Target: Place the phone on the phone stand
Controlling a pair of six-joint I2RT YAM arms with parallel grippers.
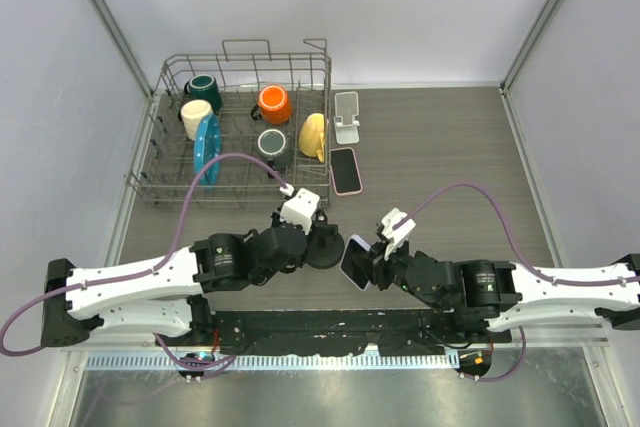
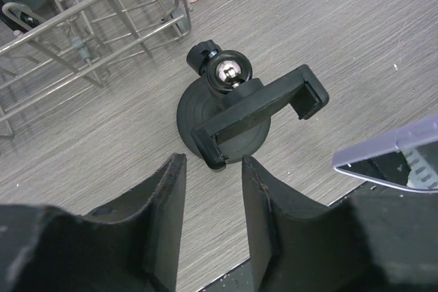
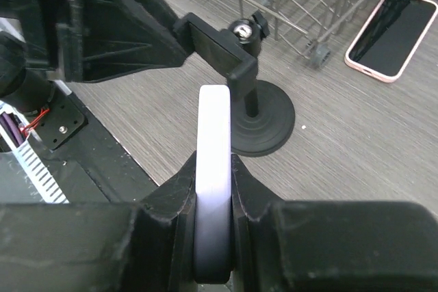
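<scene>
A lavender phone [image 1: 354, 261] is held edge-up in my right gripper [image 1: 370, 269], just right of the black phone stand [image 1: 327, 245]. In the right wrist view the phone [image 3: 214, 135] is pinched between both fingers of the gripper [image 3: 214, 169]. The stand's clamp cradle [image 3: 217, 49] and round base [image 3: 263, 124] are close ahead of it. My left gripper [image 2: 213, 169] is open and empty, its fingers just short of the stand [image 2: 236, 111], not touching it. The held phone's corner [image 2: 393, 155] shows at the right of that view.
A second phone in a pink case [image 1: 345, 169] lies flat on the table beside a wire dish rack [image 1: 165, 157] that holds several mugs. A white phone stand [image 1: 346, 117] sits behind that phone. The table's near edge [image 1: 320, 322] runs just behind both grippers.
</scene>
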